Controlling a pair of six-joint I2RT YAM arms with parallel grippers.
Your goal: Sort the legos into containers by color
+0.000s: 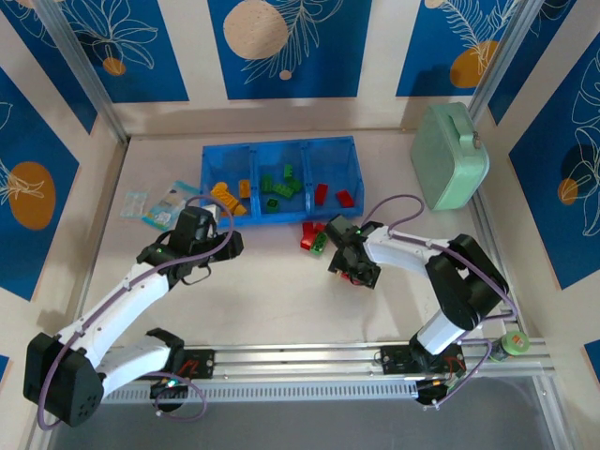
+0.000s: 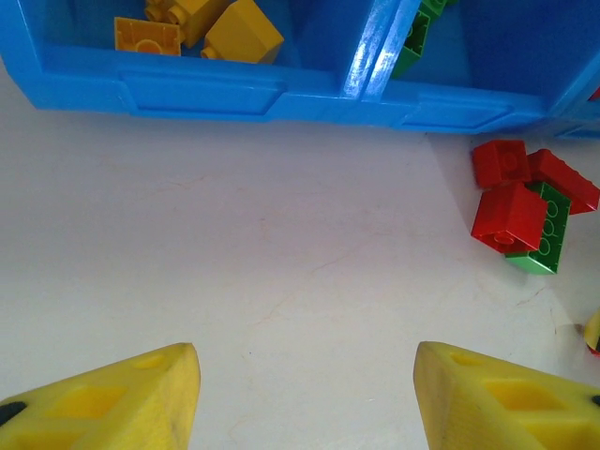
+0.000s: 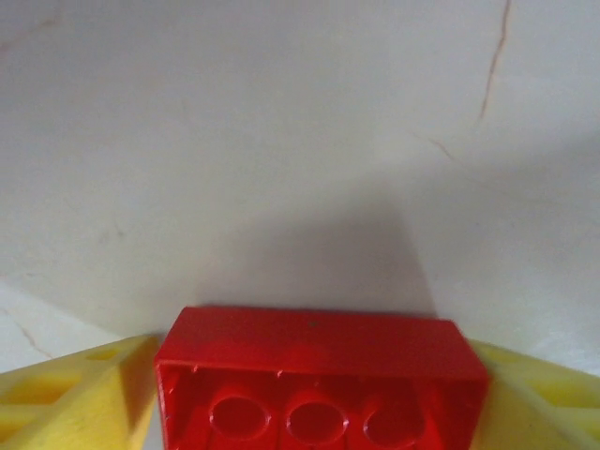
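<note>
Red lego (image 3: pixel 319 361): clamped in your right gripper (image 1: pixel 354 264), long axis spanning finger to finger, over mid-table, right of centre. Target is judged to be the tray's (image 1: pixel 279 142) right compartment (image 1: pixel 333 169), which holds red bricks. It lies toward the table's far edge from that gripper, just past a loose red-green pile (image 1: pixel 314 236). Right arm is nearer. Left gripper (image 2: pixel 305 394) gapes, holding nothing, near the tray's front wall.

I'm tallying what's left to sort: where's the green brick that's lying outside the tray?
In the left wrist view the green brick lies on the table at far right, wedged among three red bricks, just outside the tray.
</note>
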